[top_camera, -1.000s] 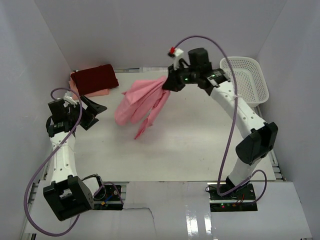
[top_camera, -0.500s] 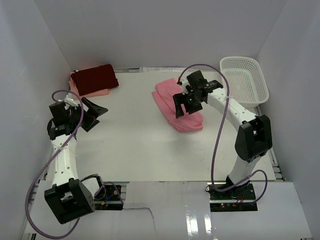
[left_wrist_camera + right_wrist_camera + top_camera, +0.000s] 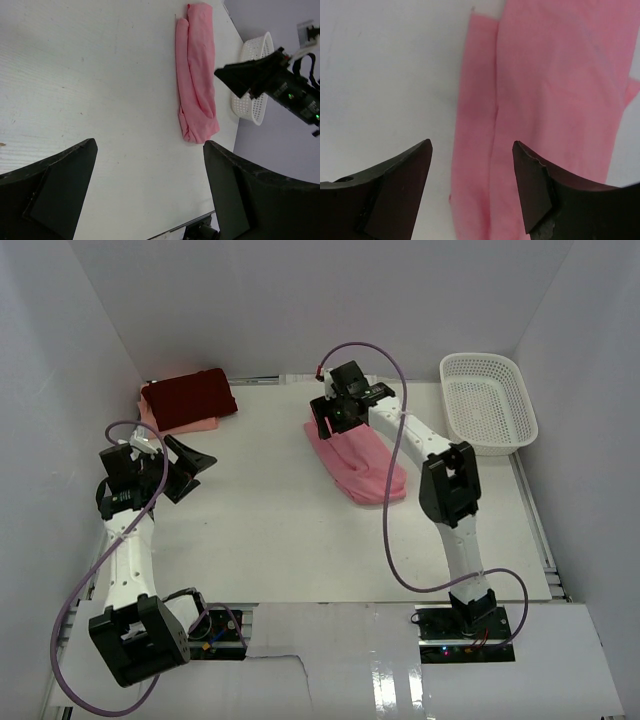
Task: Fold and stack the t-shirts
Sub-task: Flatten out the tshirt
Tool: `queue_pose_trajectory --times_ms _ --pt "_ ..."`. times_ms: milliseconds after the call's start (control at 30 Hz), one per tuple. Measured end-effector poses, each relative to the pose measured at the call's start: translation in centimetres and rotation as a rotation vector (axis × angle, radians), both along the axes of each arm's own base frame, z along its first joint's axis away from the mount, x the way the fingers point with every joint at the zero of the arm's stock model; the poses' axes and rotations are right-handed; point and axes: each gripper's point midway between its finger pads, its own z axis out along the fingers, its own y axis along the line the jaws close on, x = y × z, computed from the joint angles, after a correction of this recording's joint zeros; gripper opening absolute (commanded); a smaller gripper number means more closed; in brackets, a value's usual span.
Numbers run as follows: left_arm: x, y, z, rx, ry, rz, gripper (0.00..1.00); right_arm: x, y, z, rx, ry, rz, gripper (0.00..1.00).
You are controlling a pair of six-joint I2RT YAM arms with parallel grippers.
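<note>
1. Three t-shirts showed from above. The dark maroon shirt (image 3: 188, 397) lay on the pale peach shirt (image 3: 200, 426) in the far left corner. The salmon-pink shirt (image 3: 357, 462) lay folded in the middle of the table (image 3: 260, 530), its long axis running far-left to near-right. The right gripper (image 3: 325, 420) hung over its far end and was plainly the nearer one. The left gripper (image 3: 190, 462) sat well apart to the left, and the white basket (image 3: 480, 357) stood far right.
2. Left wrist: the fingers were spread wide and empty, with the pink strip lying far ahead.
3. Right wrist: the jaws stood parted, gripping nothing, with the shirt's lengthwise fold line below and between them. No label or writing could be read anywhere.
</note>
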Motion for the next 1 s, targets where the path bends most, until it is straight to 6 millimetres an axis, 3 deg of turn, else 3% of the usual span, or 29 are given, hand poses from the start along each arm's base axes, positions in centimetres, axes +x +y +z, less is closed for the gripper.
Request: queue_pose_trajectory --times_ms 100,167,333,467,700,767,833,867,900,967,1000 --pt "0.1 0.0 -0.2 -0.002 0.005 0.0 0.98 5.0 1.9 -2.9 -0.018 -0.053 -0.043 0.7" --pt "0.1 0.0 -0.3 -0.003 0.009 -0.001 0.98 6.5 1.9 -4.5 -0.039 -0.079 -0.071 0.69" --pt "0.2 0.1 -0.2 -0.001 0.005 -0.001 0.98 8.3 1.0 -6.4 -0.072 -0.143 -0.127 0.68" --pt "0.3 0.1 -0.2 -0.001 0.004 -0.001 0.98 9.9 1.1 -6.6 -0.08 -0.198 -0.149 0.55" --pt "0.2 0.1 -0.3 0.003 0.003 -0.003 0.98 10.2 1.0 -9.5 -0.11 -0.181 -0.152 0.58" --pt "0.2 0.1 -0.3 0.004 0.003 -0.004 0.98 10.0 0.8 -10.3 -0.12 -0.17 -0.149 0.48" --pt "0.2 0.1 -0.5 0.003 0.007 -0.004 0.98 10.0 0.8 -10.4 -0.12 -0.169 -0.149 0.45" --pt "0.1 0.1 -0.6 0.003 0.008 -0.004 0.98 10.0 0.8 -10.5 -0.119 -0.169 -0.149 0.28" --pt "0.1 0.1 -0.7 0.002 0.011 -0.004 0.98 10.0 0.9 -10.5 -0.121 -0.172 -0.143 0.2" --pt "0.1 0.0 -0.8 0.001 0.012 -0.004 0.98 10.0 1.0 -10.4 -0.112 -0.17 -0.143 0.08" --pt "0.1 0.0 -0.8 0.002 0.012 -0.004 0.98 9.9 1.1 -10.4 -0.105 -0.166 -0.139 0.08"
